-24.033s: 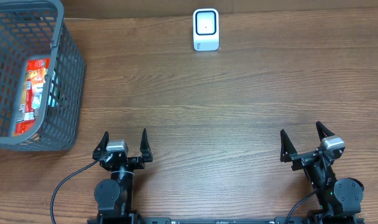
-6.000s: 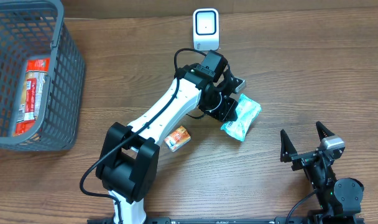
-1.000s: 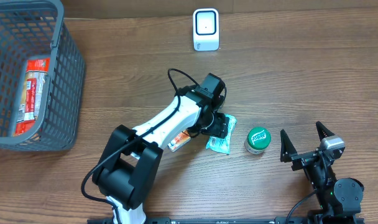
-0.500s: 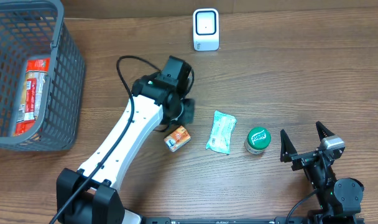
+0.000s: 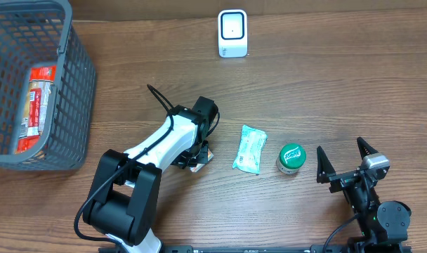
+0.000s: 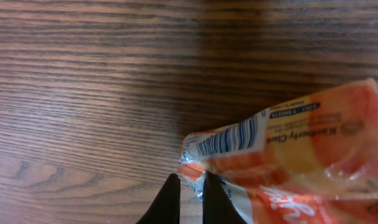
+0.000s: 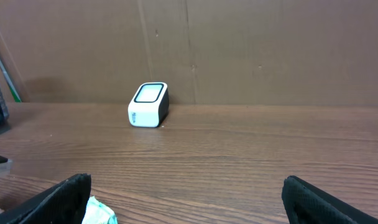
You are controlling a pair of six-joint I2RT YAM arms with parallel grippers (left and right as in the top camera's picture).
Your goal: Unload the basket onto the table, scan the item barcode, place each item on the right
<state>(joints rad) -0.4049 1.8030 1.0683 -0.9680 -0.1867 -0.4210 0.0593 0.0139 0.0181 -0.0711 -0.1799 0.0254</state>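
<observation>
Two arms sit at the near edge of a wooden table (image 5: pixel 340 84). The right gripper (image 5: pixel 339 146) is parked at near right, jaws spread wide and empty.

Near the table's centre, the left gripper (image 6: pixel 190 182) is down on the wood. Its jaws are pressed almost together, pinching the crimped end of an orange packet (image 6: pixel 301 149) that is tilted up in the grip. The barcode (image 6: pixel 229 138) is printed just beside the pinched end and faces up toward the wrist camera. To the right of the packet lie a teal pouch (image 5: pixel 250 149) and then a green-lidded tub (image 5: pixel 291 157), both apart from it.

At the far edge stands the white scanner (image 5: pixel 232 32). A grey basket (image 5: pixel 76 91) sits at far left.

The hold looks slim, on thin film only, so the lift should be slow and straight up, clear of the pouch. Because the barcode faces up, the wrist will likely need to turn it toward the scanner's window. The packet should then be held steady there.
</observation>
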